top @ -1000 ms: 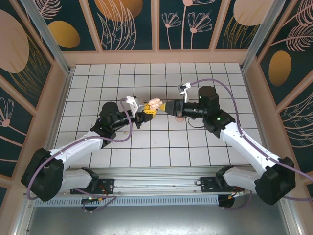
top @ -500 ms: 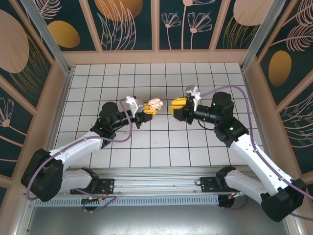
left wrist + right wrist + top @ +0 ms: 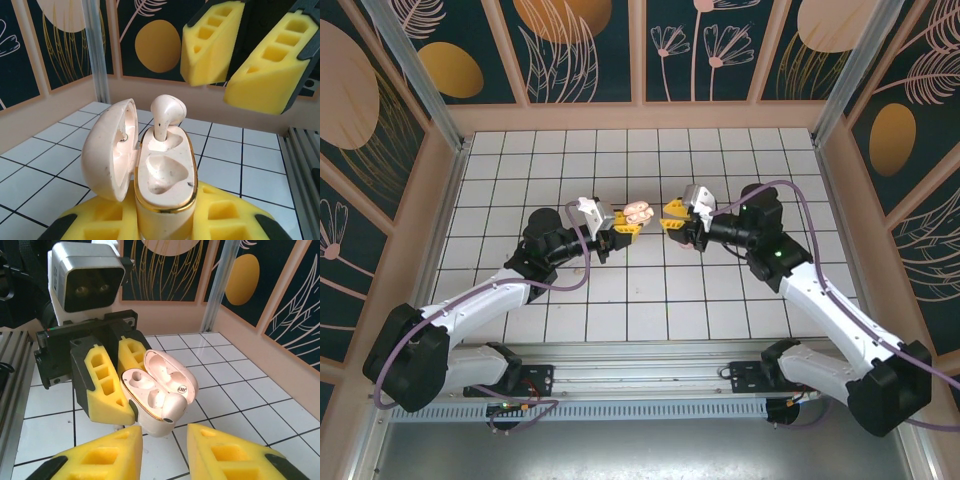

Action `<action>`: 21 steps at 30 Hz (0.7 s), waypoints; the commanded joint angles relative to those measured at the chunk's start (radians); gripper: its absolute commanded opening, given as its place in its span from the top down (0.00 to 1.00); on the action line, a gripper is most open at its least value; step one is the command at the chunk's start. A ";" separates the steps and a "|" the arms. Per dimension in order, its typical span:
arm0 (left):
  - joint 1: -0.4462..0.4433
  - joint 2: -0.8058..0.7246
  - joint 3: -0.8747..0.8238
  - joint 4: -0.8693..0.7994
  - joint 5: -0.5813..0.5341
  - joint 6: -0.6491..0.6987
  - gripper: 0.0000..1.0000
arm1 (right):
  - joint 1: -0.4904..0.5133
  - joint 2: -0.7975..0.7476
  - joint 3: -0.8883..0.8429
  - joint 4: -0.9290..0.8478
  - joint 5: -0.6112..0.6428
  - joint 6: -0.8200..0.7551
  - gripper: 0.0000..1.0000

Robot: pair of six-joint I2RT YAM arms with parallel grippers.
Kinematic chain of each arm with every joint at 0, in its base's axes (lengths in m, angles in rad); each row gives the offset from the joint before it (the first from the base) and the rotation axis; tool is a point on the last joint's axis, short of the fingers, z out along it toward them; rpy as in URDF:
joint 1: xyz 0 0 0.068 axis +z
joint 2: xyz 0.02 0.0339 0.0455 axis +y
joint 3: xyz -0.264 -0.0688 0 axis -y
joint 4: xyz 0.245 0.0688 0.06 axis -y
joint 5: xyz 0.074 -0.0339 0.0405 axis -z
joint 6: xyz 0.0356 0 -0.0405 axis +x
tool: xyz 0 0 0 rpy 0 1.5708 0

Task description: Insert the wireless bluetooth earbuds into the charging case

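Between the yellow foam fingers (image 3: 105, 385) of the left pincer (image 3: 625, 226), the charging case (image 3: 637, 211) is clamped by its lower body and held up off the tiled counter (image 3: 650, 300). Its lid (image 3: 107, 150) is swung open to one side of that pincer. One earbud (image 3: 167, 112) is seen standing stem-down at the end of the case farther from the left pincer's wrist, its rounded head raised above the gold rim (image 3: 192, 185). Just ahead of the case, the right pincer (image 3: 672, 215) is pointed at it, with its fingers spread apart and nothing gripped between them. From above, a small gap is seen between its tips and the case.
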 commanded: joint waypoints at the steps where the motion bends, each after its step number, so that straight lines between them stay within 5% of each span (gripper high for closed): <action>1: -0.004 -0.018 0.032 0.019 0.022 0.021 0.85 | -0.005 0.015 0.015 0.076 -0.039 -0.032 0.70; 21: -0.005 -0.007 0.040 0.018 0.018 0.025 0.85 | 0.017 0.075 0.006 0.147 -0.103 0.017 0.77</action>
